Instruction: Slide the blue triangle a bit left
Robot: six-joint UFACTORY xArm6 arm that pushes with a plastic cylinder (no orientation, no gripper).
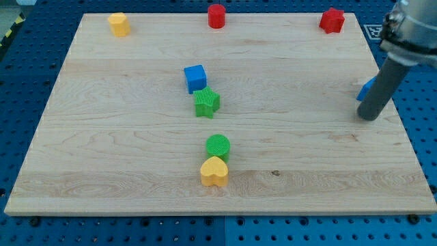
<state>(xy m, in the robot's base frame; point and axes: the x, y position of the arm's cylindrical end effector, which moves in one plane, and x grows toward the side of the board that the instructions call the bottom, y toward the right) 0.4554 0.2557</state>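
The blue triangle lies at the board's right edge, mostly hidden behind my rod; only a small blue corner shows. My tip rests on the board just below and to the right of that corner, touching or nearly touching the block. A blue cube sits left of the board's middle, far from my tip.
A green star lies just below the blue cube. A green cylinder and a yellow heart sit together lower down. Along the top edge are a yellow block, a red cylinder and a red block. The wooden board lies on a blue pegboard.
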